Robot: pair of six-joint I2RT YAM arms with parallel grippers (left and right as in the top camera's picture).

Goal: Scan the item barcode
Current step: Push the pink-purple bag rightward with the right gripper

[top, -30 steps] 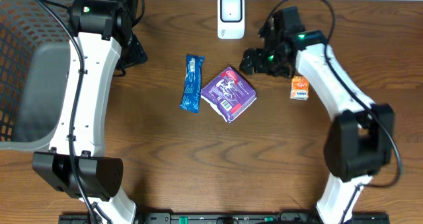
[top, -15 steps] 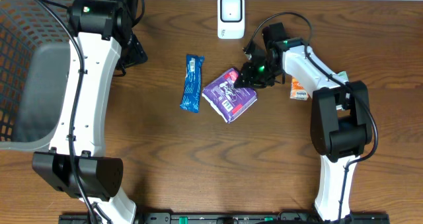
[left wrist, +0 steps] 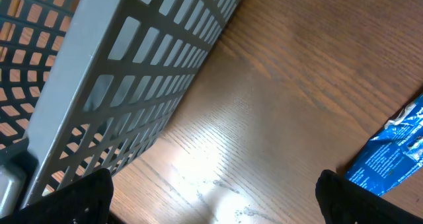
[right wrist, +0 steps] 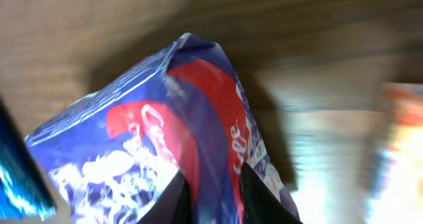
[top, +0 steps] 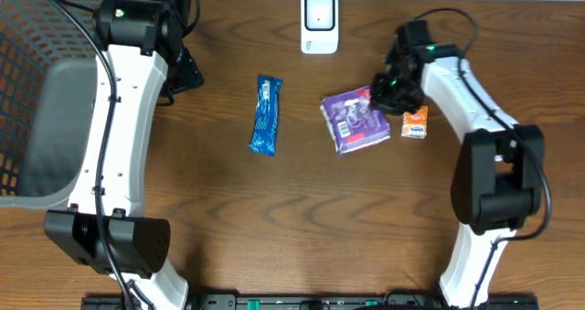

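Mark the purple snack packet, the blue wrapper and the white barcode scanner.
purple snack packet (top: 353, 123): overhead view, middle of its printed face.
blue wrapper (top: 265, 115): overhead view, midway along its length.
white barcode scanner (top: 319, 22): overhead view, centre of its top face.

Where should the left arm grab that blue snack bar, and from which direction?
Mid-length across its narrow width, coming straight down from above. The blue snack bar lies flat, long and slim, with bare table on both long sides.
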